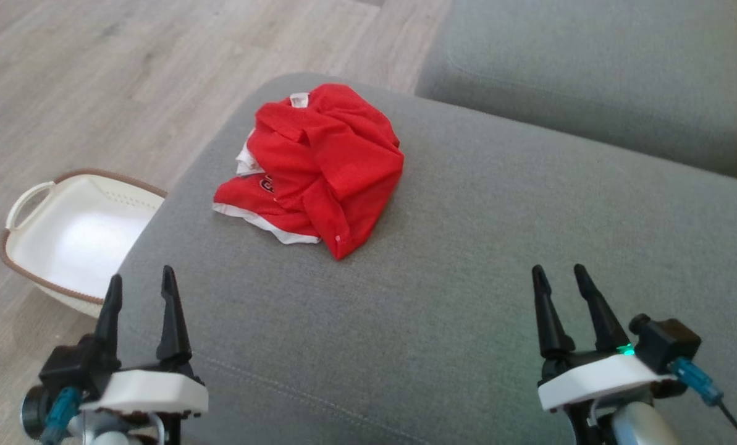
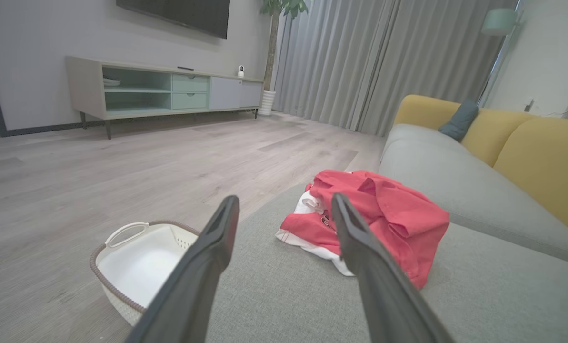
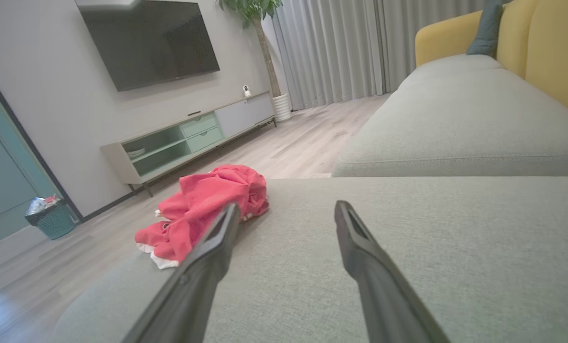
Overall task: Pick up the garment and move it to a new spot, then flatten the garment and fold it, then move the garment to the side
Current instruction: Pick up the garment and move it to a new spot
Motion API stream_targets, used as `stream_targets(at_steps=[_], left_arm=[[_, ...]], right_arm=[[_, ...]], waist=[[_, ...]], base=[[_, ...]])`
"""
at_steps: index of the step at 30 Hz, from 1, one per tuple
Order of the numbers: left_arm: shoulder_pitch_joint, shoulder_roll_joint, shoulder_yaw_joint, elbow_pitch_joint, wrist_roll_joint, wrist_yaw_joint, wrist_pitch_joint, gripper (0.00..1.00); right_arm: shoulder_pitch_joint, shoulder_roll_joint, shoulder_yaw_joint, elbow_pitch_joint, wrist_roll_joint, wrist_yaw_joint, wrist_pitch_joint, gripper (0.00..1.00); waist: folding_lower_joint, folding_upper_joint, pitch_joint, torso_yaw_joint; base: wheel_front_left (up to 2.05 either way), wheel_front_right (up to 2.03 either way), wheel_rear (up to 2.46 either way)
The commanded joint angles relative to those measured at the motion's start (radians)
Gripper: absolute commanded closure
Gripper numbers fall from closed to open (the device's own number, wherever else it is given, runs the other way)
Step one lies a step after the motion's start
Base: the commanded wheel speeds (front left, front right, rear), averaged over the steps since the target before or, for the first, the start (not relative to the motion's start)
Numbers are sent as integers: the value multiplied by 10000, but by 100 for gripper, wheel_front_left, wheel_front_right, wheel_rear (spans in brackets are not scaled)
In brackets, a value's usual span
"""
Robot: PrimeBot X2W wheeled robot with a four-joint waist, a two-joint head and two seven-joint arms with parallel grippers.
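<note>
1. Red garment point(image 1: 309, 167): crumpled heap near far-left edge of grey cushion point(image 1: 467, 259), untouched.
2. Left gripper point(image 1: 142, 275), right gripper point(image 1: 558, 269): both spread wide, holding nothing, well short of it; likely staged for pickup.
3. White basket point(image 1: 28, 204): on floor beside cushion.

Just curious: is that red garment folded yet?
No, crumpled: the red garment lies bunched in a heap on the grey cushion.
</note>
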Motion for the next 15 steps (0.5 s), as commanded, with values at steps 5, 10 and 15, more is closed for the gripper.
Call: stream_targets(at_steps=[5, 10, 15], left_arm=[[-1086, 3, 472, -222, 110, -184, -122, 0], [-2777, 569, 523, 685, 342, -932, -122, 0], [-4869, 1171, 178, 2271, 145, -1516, 452, 0]], right_arm=[[-625, -74, -171, -427, -332, -7, -109, 0], [-1095, -74, -612, -674, -797, -7, -109, 0], [-1469, -74, -1080, -911, -1137, -7, -109, 0]], waist=[[0, 0, 711, -488], [0, 0, 1751, -1145], [0, 0, 2612, -1610]], base=[[0, 0, 0], [0, 0, 0], [0, 0, 0]])
